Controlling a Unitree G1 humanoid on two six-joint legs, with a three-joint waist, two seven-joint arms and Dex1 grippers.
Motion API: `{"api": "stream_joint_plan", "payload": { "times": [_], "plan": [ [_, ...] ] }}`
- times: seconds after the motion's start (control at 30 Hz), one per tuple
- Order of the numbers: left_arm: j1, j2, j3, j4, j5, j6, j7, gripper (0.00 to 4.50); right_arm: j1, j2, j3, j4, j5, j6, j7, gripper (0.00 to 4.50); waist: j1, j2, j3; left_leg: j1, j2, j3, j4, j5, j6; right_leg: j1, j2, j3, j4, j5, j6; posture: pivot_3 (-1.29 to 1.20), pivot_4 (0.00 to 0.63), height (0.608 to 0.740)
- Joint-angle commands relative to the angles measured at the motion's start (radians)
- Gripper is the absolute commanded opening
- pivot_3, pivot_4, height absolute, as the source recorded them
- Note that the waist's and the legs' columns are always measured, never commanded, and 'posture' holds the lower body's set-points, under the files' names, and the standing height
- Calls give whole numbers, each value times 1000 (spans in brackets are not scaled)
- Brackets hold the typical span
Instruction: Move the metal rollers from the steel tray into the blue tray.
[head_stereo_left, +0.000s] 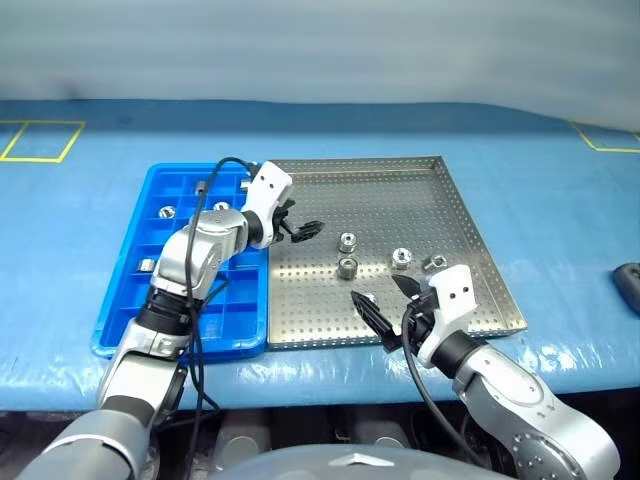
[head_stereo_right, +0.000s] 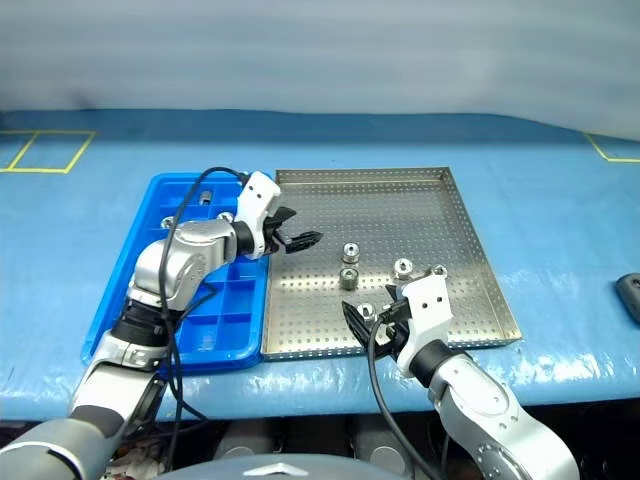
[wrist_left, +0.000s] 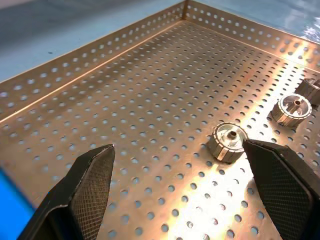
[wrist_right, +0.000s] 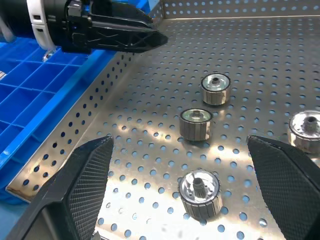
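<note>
**Ana:** Nearest the head camera is the right gripper (head_stereo_left: 385, 312), its two black fingers spread wide and holding nothing, hovering over the near edge of the large, shallow, perforated silver steel tray (head_stereo_left: 400, 180).

**Ben:** How many of the small shiny metal rollers (head_stereo_left: 347, 266) can you count in that tray?

**Ana:** Five, I think. Two sit close together, one behind the other, near the tray's middle. Two more lie to their right, and the rightmost of those looks tipped over. A fifth (head_stereo_right: 367, 311) rests close to the near rim, between the right gripper's fingers as the right wrist view shows it.

**Ben:** And the bright blue plastic tray with the grid of square compartments (head_stereo_left: 160, 187)?

**Ana:** It lies flush against the steel tray's left side. Roughly five rollers are visible in its compartments, though the left arm crosses over it and hides part of the grid, so I cannot give a firm count.

**Ben:** Where is the left gripper (head_stereo_left: 303, 231)?

**Ana:** Just past the shared edge, over the left part of the steel tray, fingers apart and empty. The central pair of rollers lies a little to its right. Its wrist view shows one roller (wrist_left: 229, 142) just inside one fingertip (wrist_left: 282, 185).
</note>
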Motion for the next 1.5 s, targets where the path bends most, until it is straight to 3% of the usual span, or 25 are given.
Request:
{"api": "stream_joint_plan", "payload": {
  "times": [0.03,0.53,0.83,0.9,1.1,1.3,1.5],
  "plan": [
    [-82,-73,-57,122,27,-33,-27,4441,31,19,-11,-65,-25,-36,-35,4500,-9,0,0,0,0,0,0,0,0,0,0,1,0,0,0,-116,150,740],
    [-234,-191,-130,494,187,-141,-20,4441,72,48,14,-79,-72,-80,-65,4500,-56,0,0,0,0,2,-1,0,0,-1,0,4,0,1,1,-165,150,740],
    [-229,-188,-125,483,218,-142,-57,1699,57,54,16,-72,-80,-78,-56,4500,-58,0,0,0,0,3,-1,0,0,-1,0,4,0,1,1,-142,150,740],
    [-227,-185,-104,466,211,-134,-55,1703,50,54,17,-67,-78,-78,-53,4500,-57,0,0,0,0,3,-1,0,0,-1,0,4,0,1,1,-121,150,740],
    [-172,-151,53,263,142,-51,21,1703,-49,33,45,-20,-68,-58,-11,4500,-52,0,0,0,0,2,-1,0,0,-2,0,4,1,1,1,-44,150,740],
    [-22,-95,201,-90,85,27,113,1703,-221,-9,103,69,-51,-29,82,4500,-25,0,0,1,0,1,-1,0,0,-2,1,5,2,1,1,76,150,740],
    [170,-7,316,-363,88,-39,177,1703,-415,-36,196,190,-57,-19,194,4500,26,0,0,1,0,1,-1,0,0,-1,1,4,2,1,1,181,150,740]
  ]
}}
